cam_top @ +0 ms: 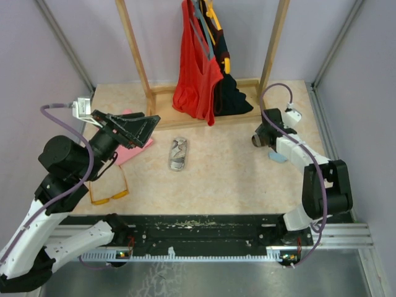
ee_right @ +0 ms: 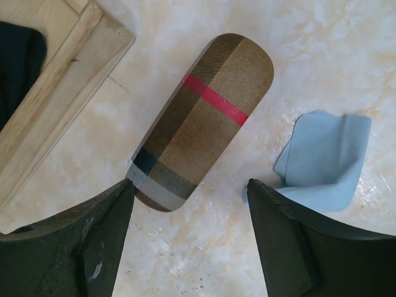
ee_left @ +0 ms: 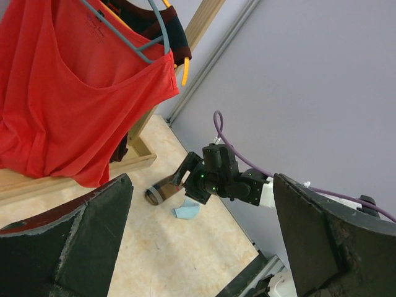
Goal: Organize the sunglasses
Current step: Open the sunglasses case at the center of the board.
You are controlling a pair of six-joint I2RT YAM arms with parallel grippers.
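The table (cam_top: 247, 179) is cream with a faint marbled pattern. Near its right edge lies a case (ee_right: 201, 120) in brown plaid, crossed by one red stripe, with dark teal and pale grey checks at one end. The cloth (ee_right: 325, 161) just beside it is light blue. At mid-table a second case (cam_top: 179, 153) is mottled grey and white. Towards the left edge the sunglasses (cam_top: 111, 198) show an orange frame, near a flat pink item (cam_top: 133, 150). At the back edge hang a red top (cam_top: 195, 80) and a dark navy garment (cam_top: 234, 99).
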